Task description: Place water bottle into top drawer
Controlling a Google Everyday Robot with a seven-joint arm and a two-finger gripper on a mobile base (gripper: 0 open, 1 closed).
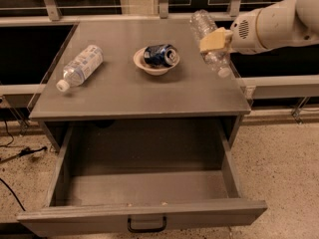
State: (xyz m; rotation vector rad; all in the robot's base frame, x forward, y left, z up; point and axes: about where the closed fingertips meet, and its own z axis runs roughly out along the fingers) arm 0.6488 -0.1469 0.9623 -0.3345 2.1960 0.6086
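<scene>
The water bottle (205, 28) is clear, ribbed plastic with a white cap (225, 72). It hangs tilted, cap down and to the right, above the right side of the cabinet top. My gripper (214, 41) reaches in from the right and is shut on the bottle's middle, holding it off the surface. The top drawer (144, 215) is pulled fully open below, grey with a small black handle (146, 226); its inside looks empty. The bottle is above the cabinet top, behind the drawer opening.
On the grey cabinet top (124, 93) a second bottle with a white-and-blue label (81, 66) lies at the left. A white bowl (154, 62) holding a blue can (160, 54) sits in the middle. Railings and dark windows run behind. Cables lie on the floor at the left.
</scene>
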